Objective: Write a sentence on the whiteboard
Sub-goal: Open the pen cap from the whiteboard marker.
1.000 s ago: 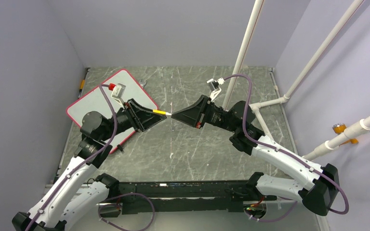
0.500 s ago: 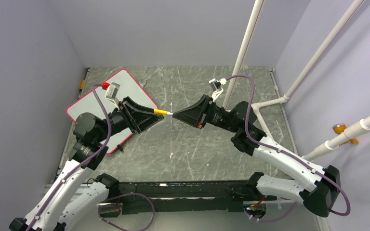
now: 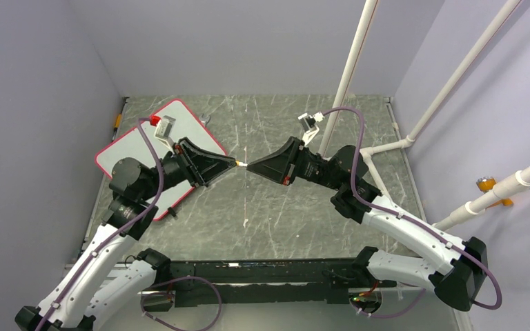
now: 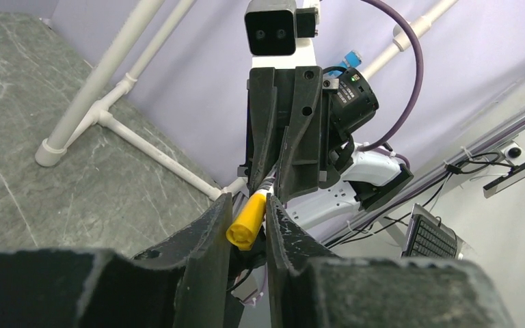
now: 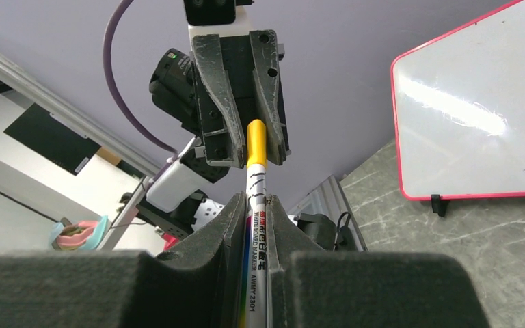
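The whiteboard stands at a slant at the table's back left, partly under my left arm. It also shows in the right wrist view, white with a red-pink frame. No sentence shows on its visible part. My two grippers meet tip to tip above the table's middle. My right gripper is shut on the white marker body. My left gripper is closing around the marker's yellow cap, with only a sliver of yellow showing between the grippers.
White pipes rise from the table's back right, with more pipes along the right wall. A black clip sits at the whiteboard's near edge. Pale purple walls close in the left and back sides.
My left gripper has moved up around the yellow cap, so much less yellow shows between the two grippers. My right gripper has stayed in place.
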Tool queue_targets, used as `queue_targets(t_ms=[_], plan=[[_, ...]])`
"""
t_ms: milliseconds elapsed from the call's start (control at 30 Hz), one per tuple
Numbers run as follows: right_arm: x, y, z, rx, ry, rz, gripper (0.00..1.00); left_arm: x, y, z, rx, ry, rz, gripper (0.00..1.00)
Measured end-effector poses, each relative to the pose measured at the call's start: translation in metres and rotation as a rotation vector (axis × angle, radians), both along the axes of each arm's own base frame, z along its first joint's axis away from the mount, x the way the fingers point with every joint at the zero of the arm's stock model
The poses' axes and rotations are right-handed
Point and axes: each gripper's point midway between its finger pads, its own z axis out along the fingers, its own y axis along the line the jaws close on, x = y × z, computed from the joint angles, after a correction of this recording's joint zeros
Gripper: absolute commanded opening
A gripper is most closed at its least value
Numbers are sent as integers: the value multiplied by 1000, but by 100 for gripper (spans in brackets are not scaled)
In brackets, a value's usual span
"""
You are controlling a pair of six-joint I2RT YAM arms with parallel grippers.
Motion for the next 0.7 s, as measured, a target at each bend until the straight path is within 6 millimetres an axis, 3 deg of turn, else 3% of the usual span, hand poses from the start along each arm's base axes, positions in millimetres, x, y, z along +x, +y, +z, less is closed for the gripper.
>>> queue_targets(t_ms=[67,167,700], plan=[[-1,0,0,-1,-1,3,0,0,0,0,-1,-1,0,21],[-1,0,-2,-3,0,4,0,-1,0,1,-6,5,-5,1],[-7,-8,-8,-19,-21,-11,0,-7,-4,-1,-2,27,-37,0]])
